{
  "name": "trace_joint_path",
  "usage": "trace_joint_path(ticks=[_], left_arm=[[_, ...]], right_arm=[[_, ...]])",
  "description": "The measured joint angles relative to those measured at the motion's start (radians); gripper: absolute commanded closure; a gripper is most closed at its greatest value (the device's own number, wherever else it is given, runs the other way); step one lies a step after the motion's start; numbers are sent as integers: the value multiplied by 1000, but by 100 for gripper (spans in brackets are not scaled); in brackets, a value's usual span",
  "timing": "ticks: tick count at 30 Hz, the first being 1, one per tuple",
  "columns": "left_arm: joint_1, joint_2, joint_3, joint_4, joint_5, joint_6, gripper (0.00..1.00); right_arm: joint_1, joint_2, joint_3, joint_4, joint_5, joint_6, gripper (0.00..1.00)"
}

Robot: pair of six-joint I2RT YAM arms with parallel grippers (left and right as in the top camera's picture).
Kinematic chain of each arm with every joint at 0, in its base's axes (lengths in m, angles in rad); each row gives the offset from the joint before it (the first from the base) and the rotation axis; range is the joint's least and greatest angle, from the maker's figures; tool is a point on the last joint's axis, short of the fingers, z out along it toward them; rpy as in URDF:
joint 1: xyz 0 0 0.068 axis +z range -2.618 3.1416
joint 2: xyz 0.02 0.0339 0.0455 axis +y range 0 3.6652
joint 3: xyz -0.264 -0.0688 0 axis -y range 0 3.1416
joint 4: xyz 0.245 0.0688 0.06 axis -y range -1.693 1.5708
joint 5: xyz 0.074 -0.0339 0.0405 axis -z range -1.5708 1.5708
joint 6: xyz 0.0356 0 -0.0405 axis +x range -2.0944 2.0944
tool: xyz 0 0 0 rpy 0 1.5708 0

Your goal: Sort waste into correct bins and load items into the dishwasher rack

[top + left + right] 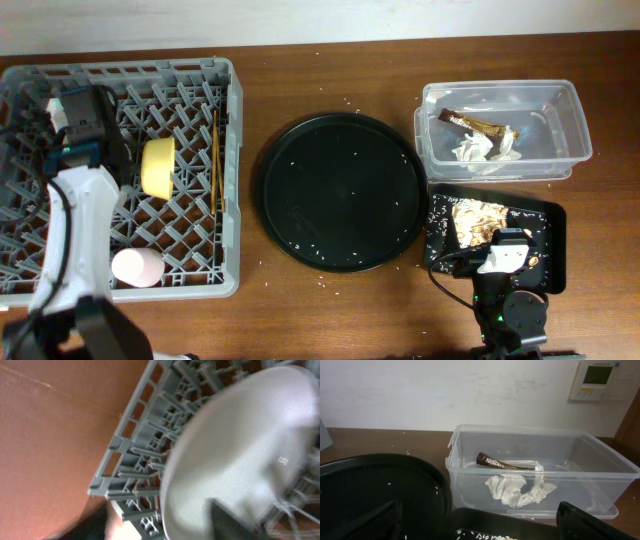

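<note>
The grey dishwasher rack [200,75] fills the left and holds the yellow bowl [158,165], the pink cup [137,266] and the chopsticks [216,160]. My left gripper [78,112] is over the rack's left side. In the blurred left wrist view it is opening at the pale plate [240,445], which stands among the rack's pegs [150,455]. The blue cup does not show. The clear tub [572,110] holds the brown wrapper [475,123] and white napkin [480,150]. My right gripper [505,252] is open and empty over the small black tray [556,250], which holds food scraps [478,218].
The large round black tray [340,190], dotted with white crumbs, lies between the rack and the bins. In the right wrist view the tub [620,467] with wrapper [502,463] and napkin [517,489] is straight ahead, and the round tray [370,485] is on the left.
</note>
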Motion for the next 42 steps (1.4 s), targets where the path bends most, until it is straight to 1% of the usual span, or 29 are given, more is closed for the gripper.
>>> trace_joint_path(ticks=[3,5,6,7,8,9,11,12,13,15,18,19,20,21,22,23,24,25,26,27,28,29,31,33,34,35,37,38,42], left_arm=[[-120,-185,2,-124,99,-51,1],[-212,-294,2,-243,178,-71,1],[-281,-382,2,-315,217,-80,1],[-309,-449,5,-362,229,-88,1],[-335,-518,6,-450,247,-95,1],[-357,-576,6,-496,290,-103,1],[-377,-671,6,-611,422,-110,1],[-379,-723,6,-695,498,-108,1],[-379,-765,8,-791,549,-108,1],[-378,-823,8,-908,599,-106,1],[-379,-857,8,-921,616,-105,1],[-382,-859,8,-887,608,-105,1],[-385,-862,2,-820,596,-101,1],[-385,-872,-10,-706,584,-98,1],[-376,-896,-45,-539,570,-97,1],[-354,-946,-128,-358,566,-94,1],[-322,-1018,-261,-163,587,-90,1],[-303,-1066,-359,-47,611,-90,1],[-286,-1121,-487,110,649,-90,1],[-275,-1173,-610,224,681,-90,1],[-272,-1200,-675,277,698,-90,1],[-272,-1264,-824,427,727,-90,1],[-272,-1343,-1001,557,763,-90,1],[-270,-1417,-1124,606,778,-90,1],[-269,-1426,-1139,610,779,-90,1],[-264,-1499,-1222,634,785,-90,1],[-259,-1585,-1302,644,785,-90,1],[-259,-1611,-1326,641,785,-86,1],[-259,-1618,-1331,636,785,-83,1]], right_arm=[[0,1,0,0,0,1,2],[0,0,0,1,0,0,2],[0,0,0,0,0,0,2],[0,1,0,0,0,0,2],[0,0,0,1,0,0,2],[0,0,0,1,0,0,2],[0,0,0,0,0,0,2],[0,0,0,0,0,0,2],[0,0,0,0,0,0,2],[0,1,0,0,0,0,2],[0,1,0,0,0,0,2],[0,1,0,0,0,0,1],[0,1,0,0,0,1,2],[0,1,0,0,0,0,2],[0,1,0,0,-1,1,2],[0,1,0,0,-1,0,1],[0,2,0,0,0,0,1],[0,1,0,1,0,0,2],[0,1,0,0,-1,1,1],[0,1,0,0,-1,0,1],[0,1,0,0,0,1,1],[0,2,0,0,0,0,2],[0,1,0,1,-1,0,1],[0,2,0,0,0,0,2],[0,2,0,0,0,0,1],[0,1,0,0,0,0,2],[0,2,0,0,0,0,2],[0,2,0,0,0,0,2],[0,2,0,0,0,0,2]])
